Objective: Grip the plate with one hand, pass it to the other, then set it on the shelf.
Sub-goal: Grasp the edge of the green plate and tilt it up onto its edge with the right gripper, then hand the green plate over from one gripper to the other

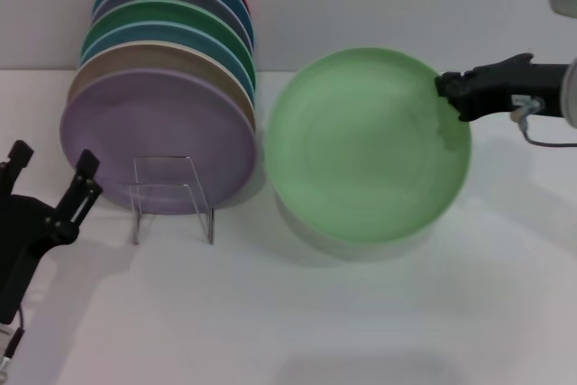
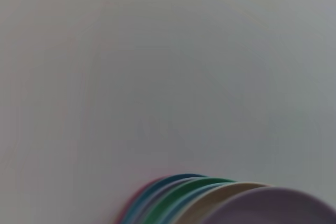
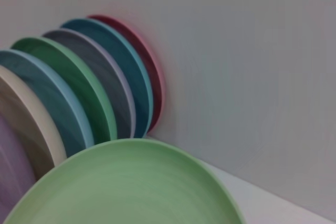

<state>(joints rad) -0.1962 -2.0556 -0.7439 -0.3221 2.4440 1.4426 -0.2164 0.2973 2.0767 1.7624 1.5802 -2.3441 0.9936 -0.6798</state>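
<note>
The first step is judged to be in hand: the light green plate (image 1: 365,146) is held off the white table (image 1: 361,322) by the right gripper (image 1: 451,92), whose black fingers are closed on the plate's rim at the upper right of the plate, right of centre in the head view. The plate is tilted, its face turned toward the camera, and a shadow is cast beneath its lower edge, so it is taken to be lifted and not resting on the surface.

The left gripper (image 1: 52,169) is seen at the lower left of the head view, with its fingers spread apart and nothing between them; it is well apart from the plate, with the rack (image 1: 171,200) and its row of coloured plates (image 1: 162,105) lying between the two.

The hand-over is not yet done. For the next move, the left gripper would need to be brought right toward the plate, and the plate's free rim offered between the spread fingers. Care would be called for near the lilac front plate (image 1: 158,137), which stands just beside the held plate's left edge.
</note>
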